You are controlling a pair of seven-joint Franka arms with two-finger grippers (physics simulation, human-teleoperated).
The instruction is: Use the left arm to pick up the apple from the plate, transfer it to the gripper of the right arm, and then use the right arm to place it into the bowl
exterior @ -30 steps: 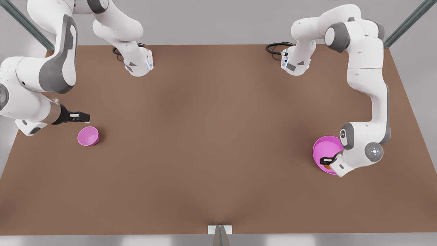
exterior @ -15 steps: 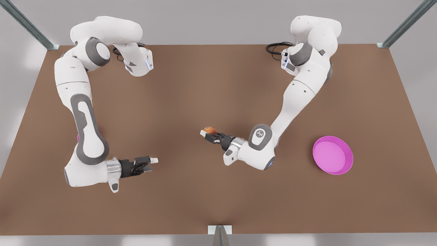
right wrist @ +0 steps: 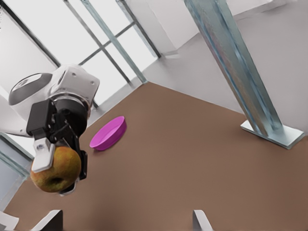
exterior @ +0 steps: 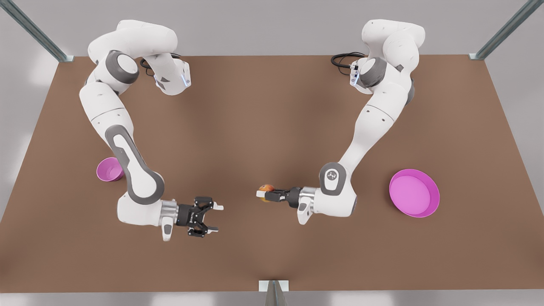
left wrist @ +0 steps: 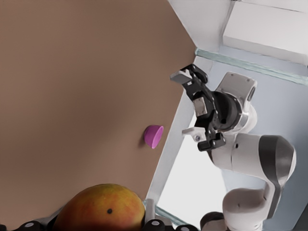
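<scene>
- Apple point(exterior: 266, 188), yellow-red, sits gripped between the fingers of the left gripper point(exterior: 264, 194), held in the air above the middle of the desk point(exterior: 272, 114); the left wrist view shows it point(left wrist: 102, 208) close up between the fingertips.
- Right gripper point(exterior: 212, 219) hovers at the front view's left of the apple, apart from it, with its fingers spread wide and nothing between them; it faces the left gripper.
- Pink plate point(exterior: 414, 193) lies bare at the front view's right, well apart from the apple.
- Small pink bowl point(exterior: 109, 169) stands at the front view's left, partly behind the right arm.
</scene>
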